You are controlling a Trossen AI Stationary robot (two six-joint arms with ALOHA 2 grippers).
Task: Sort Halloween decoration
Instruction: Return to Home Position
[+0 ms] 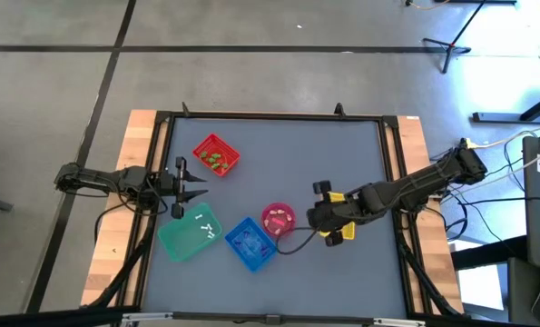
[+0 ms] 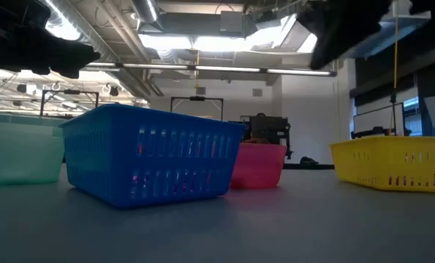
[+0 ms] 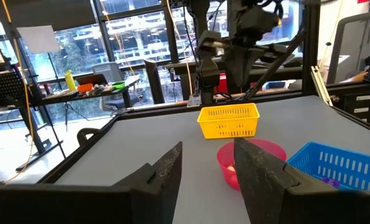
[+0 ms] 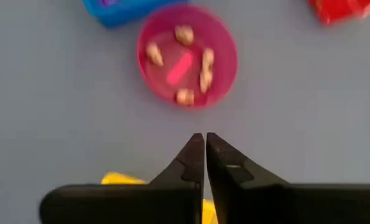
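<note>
With the pink bowl (image 1: pixel 265 216) as dial centre on the grey desk (image 1: pixel 342 154), seen from above: nearest, a blue basket (image 2: pixel 148 164) at 7 o'clock holds purple trinkets (image 1: pixel 245 240). A teal basket (image 1: pixel 170 241) at 9 holds white trinkets (image 1: pixel 206 227). Cream trinkets (image 4: pixel 185 34) lie in the bowl. At 3, a yellow basket (image 3: pixel 228 121) sits partly beneath the right gripper (image 4: pixel 205 138), which points downward with its fingers pressed together, empty. At 10, the left gripper (image 3: pixel 208 146) is held level, fingers spread, empty. Farthest, at 11, a red basket (image 1: pixel 201 145) holds green trinkets (image 1: pixel 216 162).

Matte black left arm (image 1: pixel 102 179), matching right arm (image 1: pixel 415 186), left gripper (image 3: pixel 208 144) with tapered dark fingers (image 3: pixel 259 180)
</note>
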